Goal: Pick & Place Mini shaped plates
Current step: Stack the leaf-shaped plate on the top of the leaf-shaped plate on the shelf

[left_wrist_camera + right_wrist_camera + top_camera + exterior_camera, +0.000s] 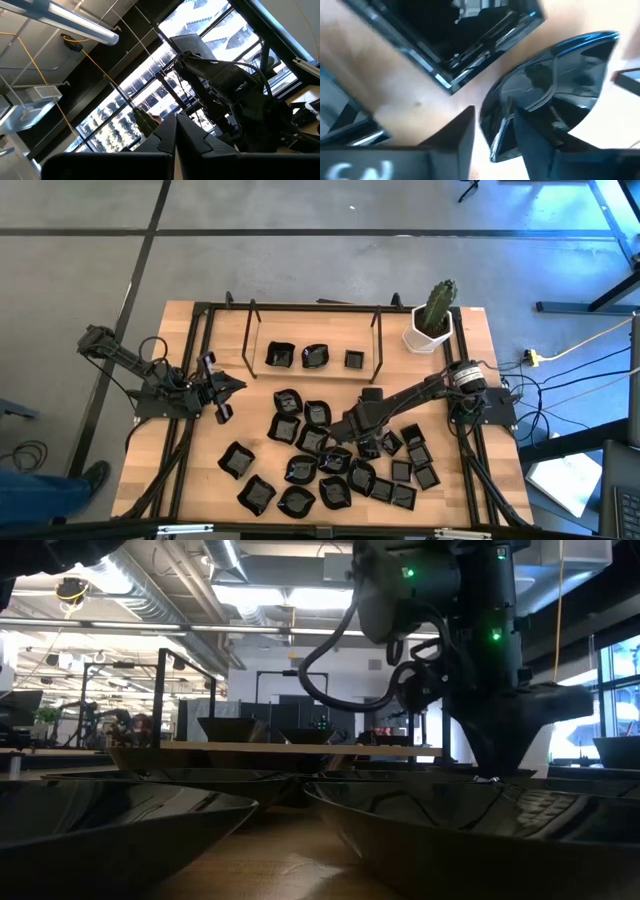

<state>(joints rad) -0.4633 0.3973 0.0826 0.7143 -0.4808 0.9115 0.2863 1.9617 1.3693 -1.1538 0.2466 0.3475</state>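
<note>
Dozens of tiny glossy black plates litter the wooden table from above, right gripper low among them, left gripper parked shut. Right wrist: fingers straddle one wavy plate's rim, part open, not clamped yet. Looks slick, stiff, light; grab the rim.
</note>
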